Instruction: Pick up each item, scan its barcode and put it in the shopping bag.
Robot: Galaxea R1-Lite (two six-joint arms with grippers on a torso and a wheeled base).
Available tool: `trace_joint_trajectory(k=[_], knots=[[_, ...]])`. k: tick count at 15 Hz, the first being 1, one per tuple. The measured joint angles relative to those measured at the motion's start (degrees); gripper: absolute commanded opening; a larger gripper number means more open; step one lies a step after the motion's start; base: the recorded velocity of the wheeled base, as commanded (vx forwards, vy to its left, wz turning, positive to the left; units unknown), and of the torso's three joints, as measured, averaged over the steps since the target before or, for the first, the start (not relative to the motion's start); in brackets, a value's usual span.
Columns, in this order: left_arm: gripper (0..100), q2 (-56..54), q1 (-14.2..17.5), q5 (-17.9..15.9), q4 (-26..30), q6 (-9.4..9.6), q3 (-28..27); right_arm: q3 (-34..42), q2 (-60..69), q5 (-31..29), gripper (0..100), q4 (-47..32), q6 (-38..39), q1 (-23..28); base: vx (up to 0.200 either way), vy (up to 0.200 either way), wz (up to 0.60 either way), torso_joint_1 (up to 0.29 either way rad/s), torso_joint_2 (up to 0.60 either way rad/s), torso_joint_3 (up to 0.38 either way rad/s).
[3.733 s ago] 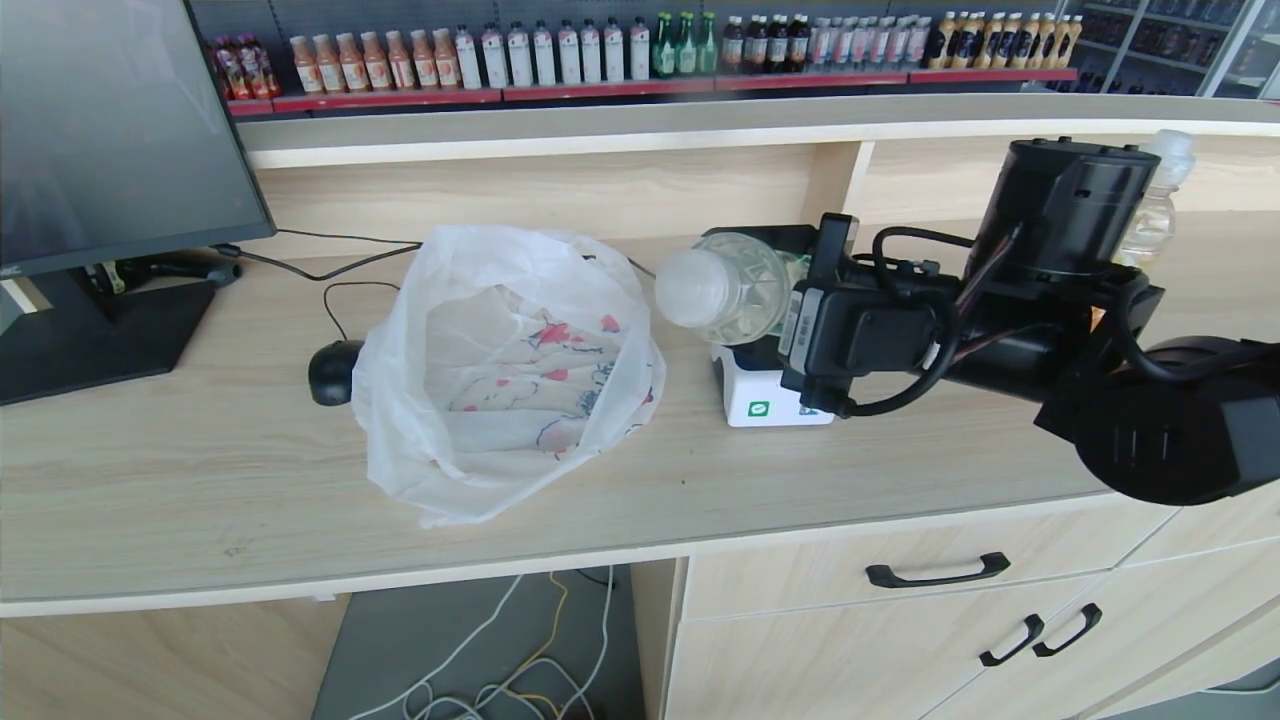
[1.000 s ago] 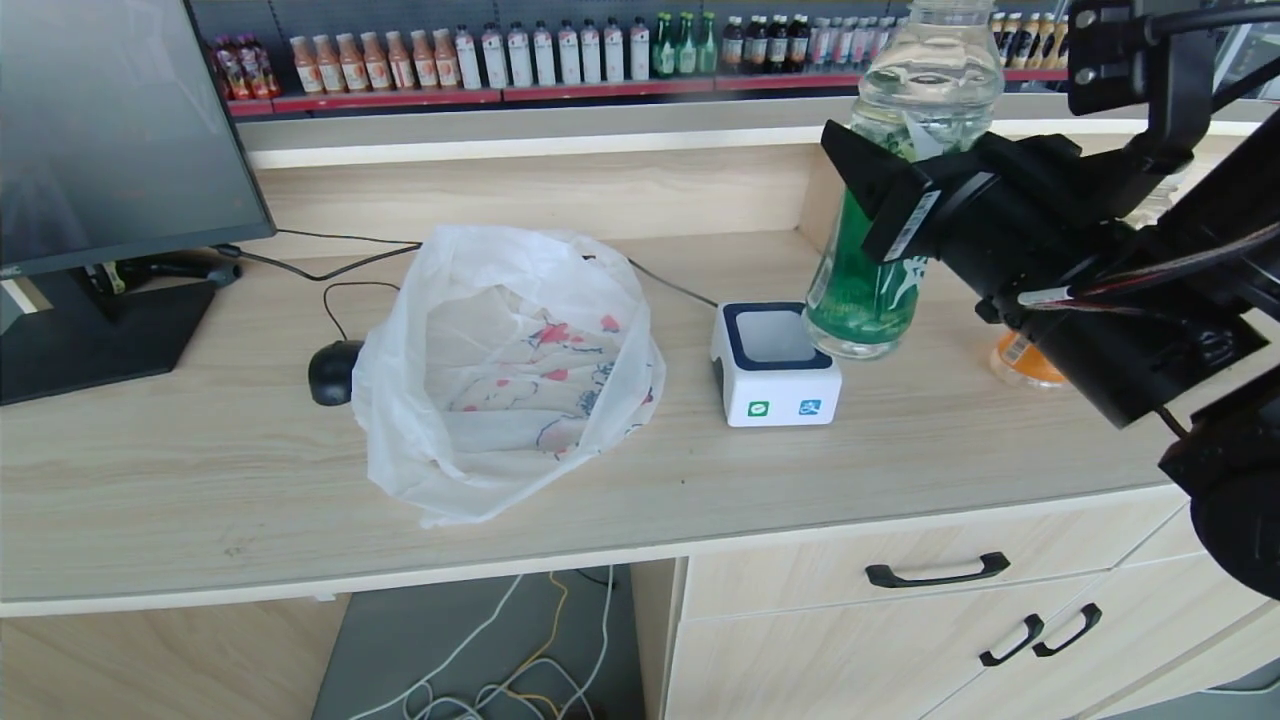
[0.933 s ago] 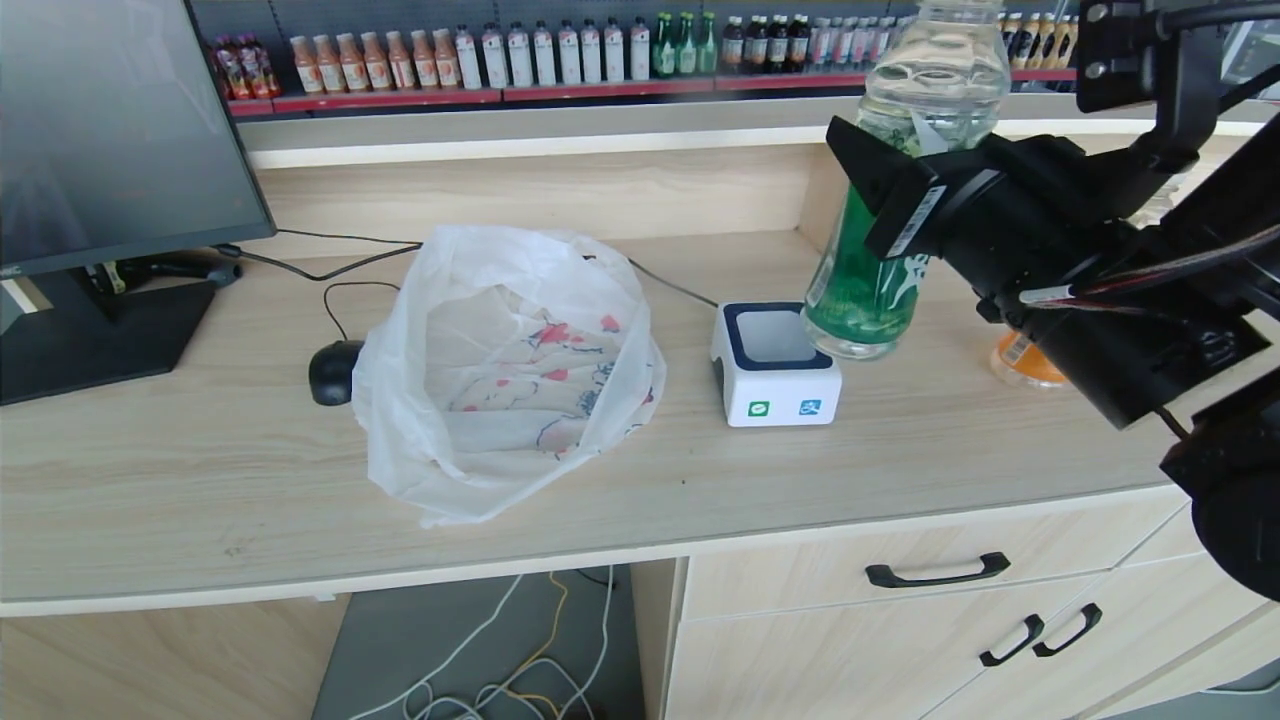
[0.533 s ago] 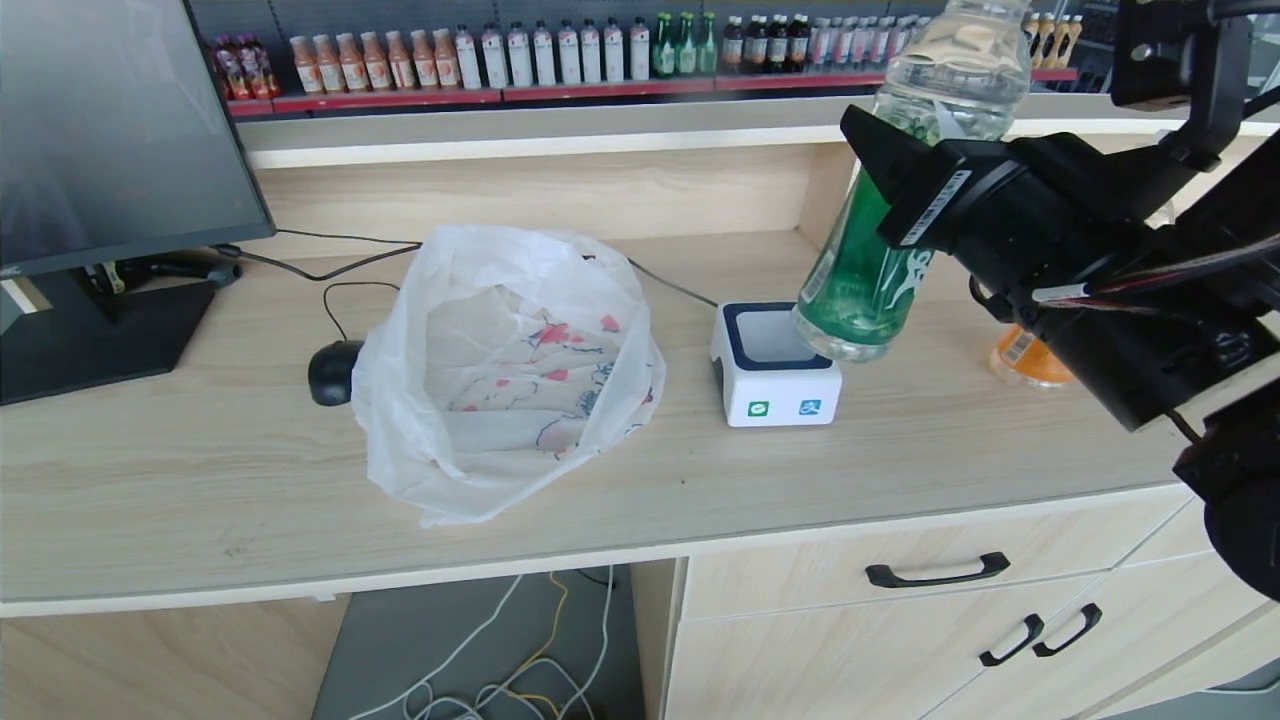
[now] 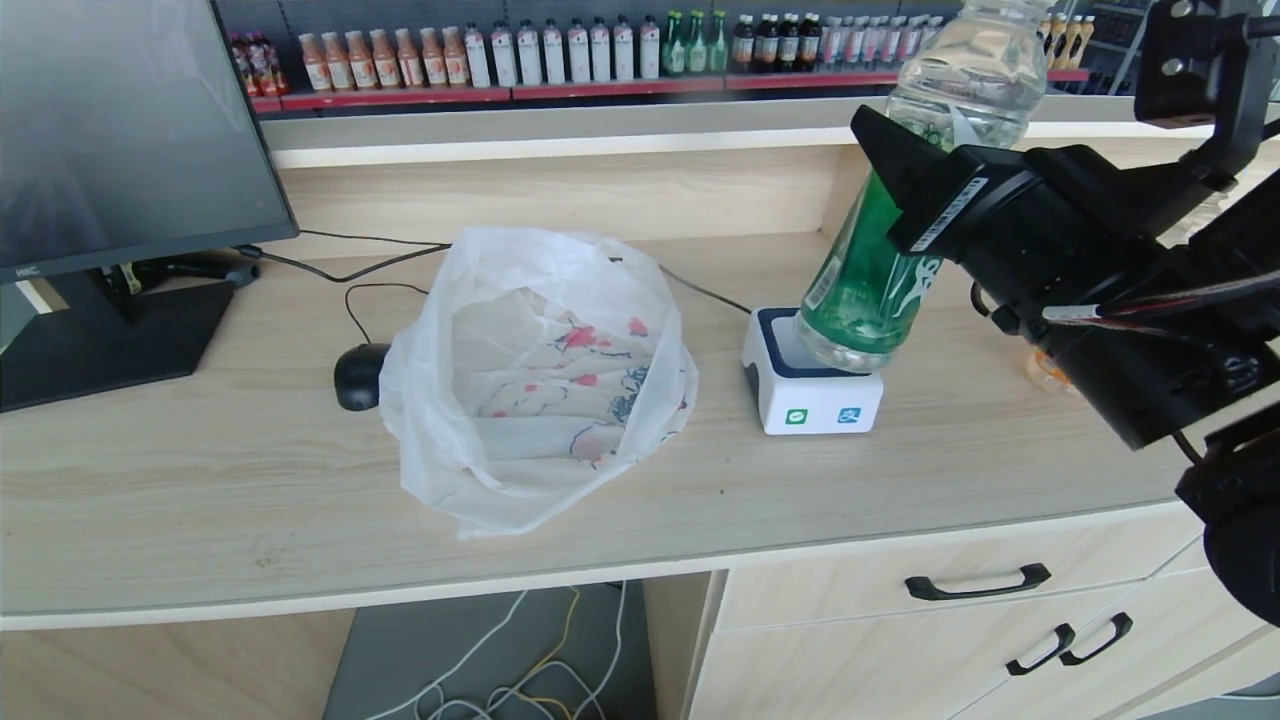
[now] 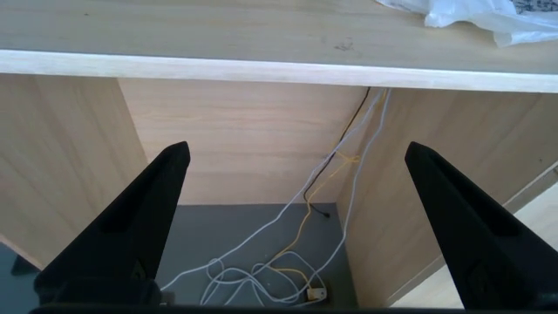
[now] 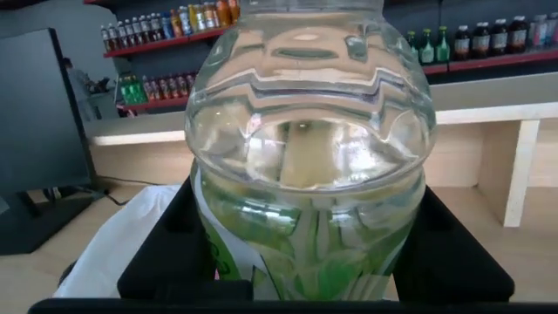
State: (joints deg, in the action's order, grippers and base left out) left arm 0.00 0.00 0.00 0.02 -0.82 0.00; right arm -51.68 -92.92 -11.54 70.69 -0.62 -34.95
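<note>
Your right end effector (image 5: 915, 185) is clenched around a clear plastic bottle (image 5: 860, 290) with a green label, gripping it at the upper part of the label. The right wrist view looks straight at the bottle (image 7: 309, 174), with a dark finger of the end effector (image 7: 309, 262) on either side of it. The bottle is held in the air, tilted, with its neck up and away from you. Its base is down over the top window of the white scanner (image 5: 815, 395). You cannot tell from the pictures whether the base touches the scanner or hangs just above it.

The shopping bag (image 5: 540, 370), white and translucent, stands on the bench (image 5: 200, 480) with its mouth open. It is just beside the scanner, on the scanner's left. A black mouse (image 5: 357, 375) sits against the bag's far left side, and a monitor (image 5: 120, 120) stands at the bench's left end. An orange item (image 5: 1048, 372) on the bench is mostly hidden behind your right arm.

Your left end effector (image 6: 296, 235) is released, its two fingers spread wide with nothing between them. It hangs low in front of the bench, facing the open space under it, where loose cables (image 6: 288, 262) lie on the floor. A corner of the shopping bag (image 6: 471, 13) shows on the benchtop above.
</note>
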Motion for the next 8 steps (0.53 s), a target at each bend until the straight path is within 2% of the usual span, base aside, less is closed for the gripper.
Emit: trace_joint_trajectory(k=[8], knots=[[100,0.0,0.1,0.0,0.1,0.02,0.0,2.3,-0.9,2.7,0,2.5,-0.4,-1.2,0.0,0.2,0.0,0.001,0.0,0.001]])
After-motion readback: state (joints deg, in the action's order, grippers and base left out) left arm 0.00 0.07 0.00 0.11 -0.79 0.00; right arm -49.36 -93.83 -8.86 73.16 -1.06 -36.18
